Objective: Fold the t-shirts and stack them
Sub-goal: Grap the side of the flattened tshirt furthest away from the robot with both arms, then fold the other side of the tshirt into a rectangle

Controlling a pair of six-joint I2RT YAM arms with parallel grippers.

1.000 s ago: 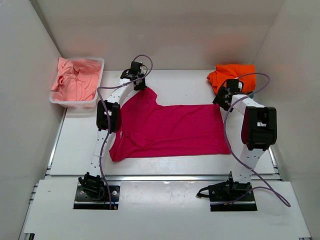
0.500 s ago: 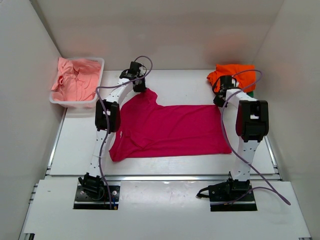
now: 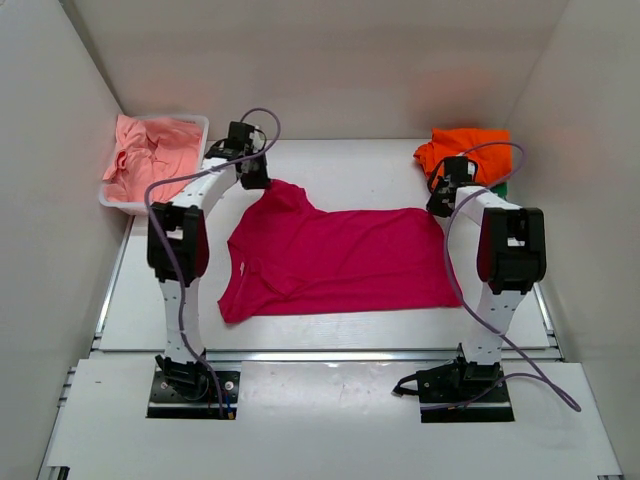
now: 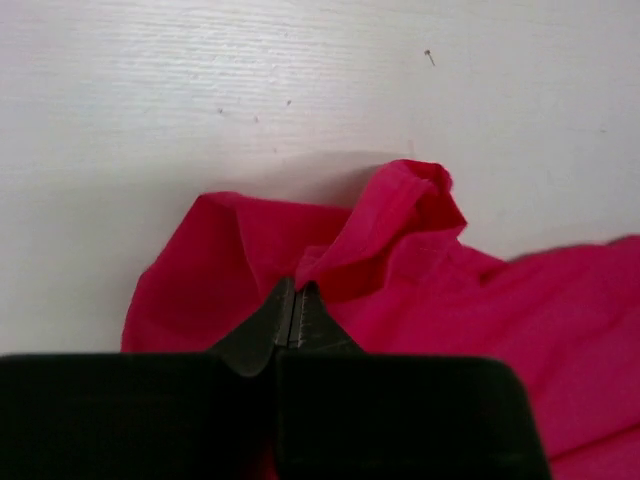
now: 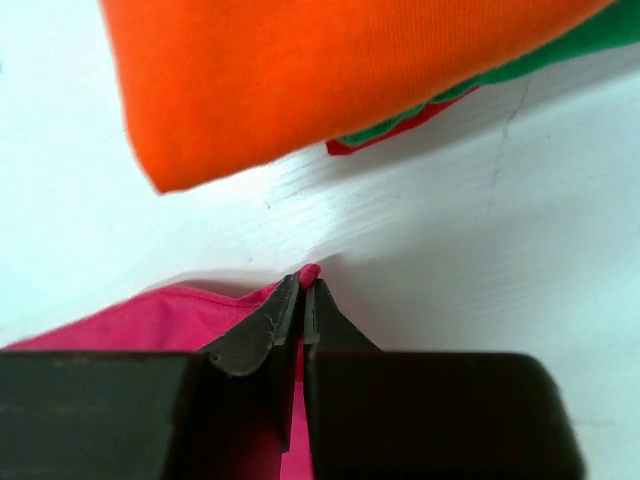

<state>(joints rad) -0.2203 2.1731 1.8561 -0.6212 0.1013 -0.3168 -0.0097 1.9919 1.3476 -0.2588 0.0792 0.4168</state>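
A white plastic rectangular tub [image 3: 192, 122] sat at the far left corner of the worktop [image 3: 360, 170]. It held a crumpled heap of salmon pink cloth t-shirts [image 3: 150, 160] that filled it to the rim.

The magenta short-sleeved cloth t-shirt [image 3: 340, 260] [image 4: 420, 300] [image 5: 150, 315] lay spread flat across the middle of the worktop. Its long axis ran left to right, with the collar and sleeves pointing left and the straight hem at the right.

The left jaws were pressed together, pinching a raised fold of the magenta t-shirt's far left sleeve, which bunched up just beyond the fingertips. The right jaws were likewise pressed together, pinching the far right corner of the hem, with only a small tip of cloth showing past them.

At the far right corner, just beyond the right jaws, lay a folded orange cloth t-shirt [image 3: 465, 150] [image 5: 330, 70]. It rested on a green cloth t-shirt [image 3: 500, 188] [image 5: 560, 50], whose edge stuck out on the near right side. In the right wrist view a thin red edge [image 5: 400, 130] showed under the green one; what it belonged to could not be told.
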